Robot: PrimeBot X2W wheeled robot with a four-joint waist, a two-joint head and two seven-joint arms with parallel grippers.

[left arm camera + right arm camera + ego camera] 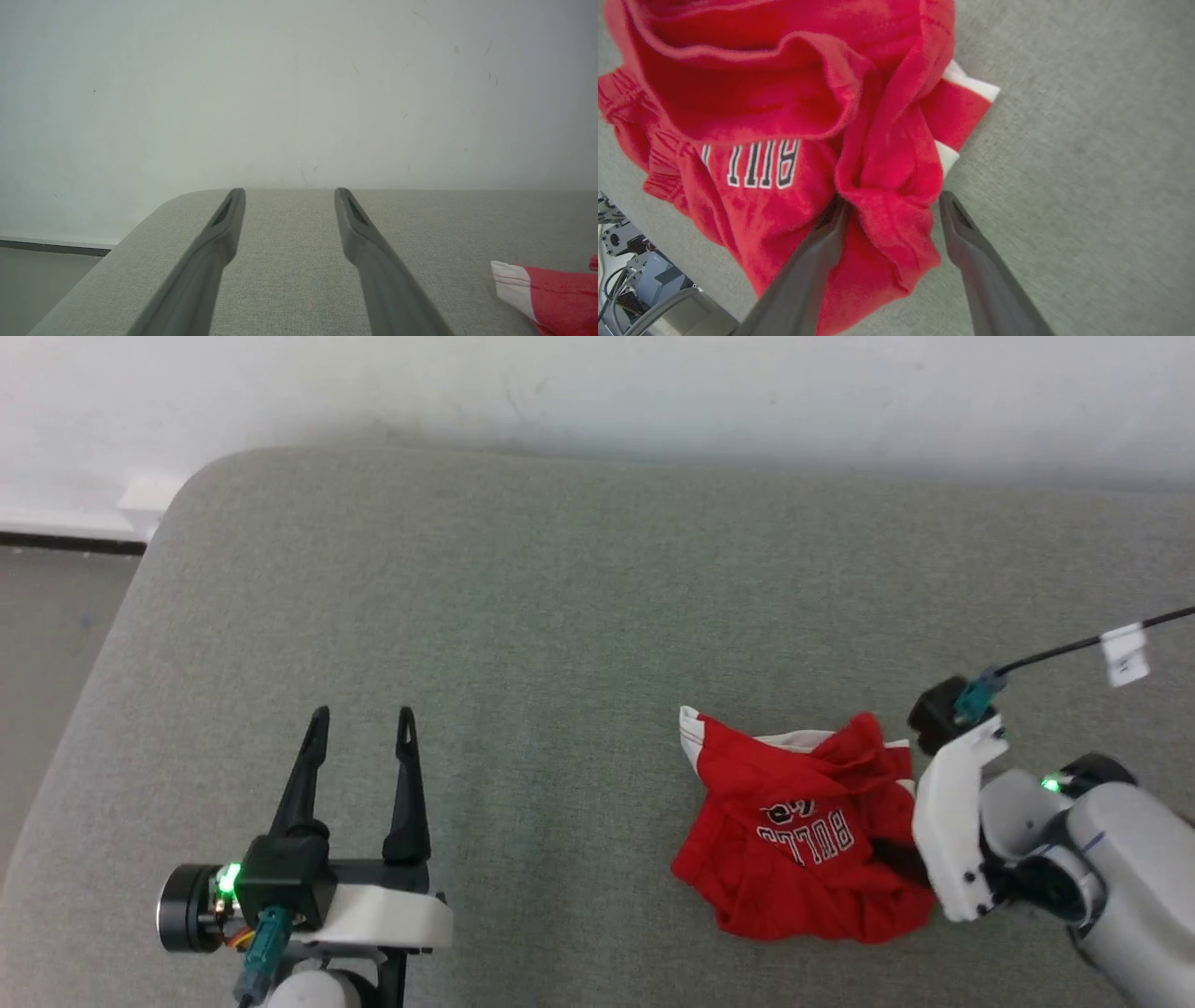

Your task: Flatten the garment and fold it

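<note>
- grey padded surface [523,616]: big, flat, mostly bare; white wall [653,383] behind it, strip of floor [47,644] off its left edge
- shorts [794,840]: crumpled red heap on the right part of the surface, close to the front edge, print [808,831] facing up, white-trimmed hem corner [693,728] poking out to the left
- handling, my read: thin, soft, light cloth, no stiffness; will sag and bunch when lifted, may slide when dragged; not fragile
- where to grab: the hem corner or another outer edge, one layer if possible; a pinch mid-heap takes several layers and won't spread it
- right gripper [893,198]: down at the heap's right side, jaws apart, straddling a raised red fold; one jaw lies against the cloth, nothing pinched
- left gripper [364,714]: jaws apart, empty, over bare surface well left of the shorts
- in the way: nothing between left gripper and shorts; right arm's cable [1074,649] with white tag [1125,653] runs just beside the heap, not touching it
- front edge is close, so spread away from it
</note>
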